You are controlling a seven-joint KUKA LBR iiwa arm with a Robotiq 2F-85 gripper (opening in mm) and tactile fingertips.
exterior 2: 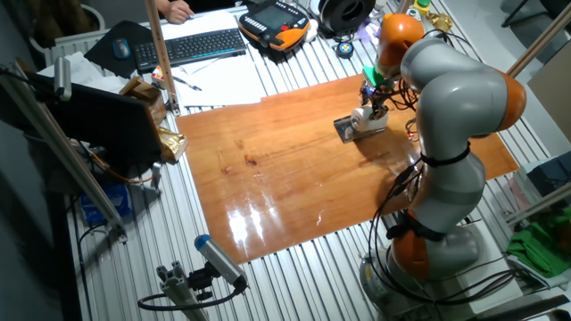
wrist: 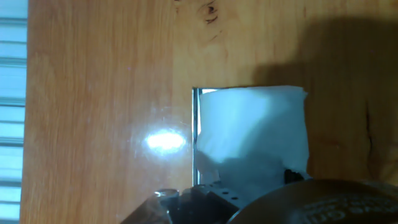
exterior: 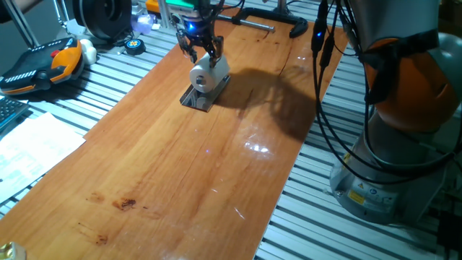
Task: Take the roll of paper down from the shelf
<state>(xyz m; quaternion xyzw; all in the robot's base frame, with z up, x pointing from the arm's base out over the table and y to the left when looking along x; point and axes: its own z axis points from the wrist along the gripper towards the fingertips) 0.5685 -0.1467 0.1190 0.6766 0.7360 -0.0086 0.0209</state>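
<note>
1. The wooden tabletop [exterior: 180,173] stretches bare in front of the shelf [exterior: 198,98], the landmark here.
2. The shelf lies flat on the tabletop towards its far end.
3. The roll of paper [exterior: 203,76] rests on the shelf, lying on its side.
4. The claw [exterior: 200,52] hangs just above the roll, its fingers spread to either side of the roll's top; contact cannot be told.
5. Beyond the shelf lies a black clamp [exterior: 268,26].

Bright overhead light; glare on tabletop [exterior: 257,146]; arm shadow; hand view soft, dim at btm.
</note>
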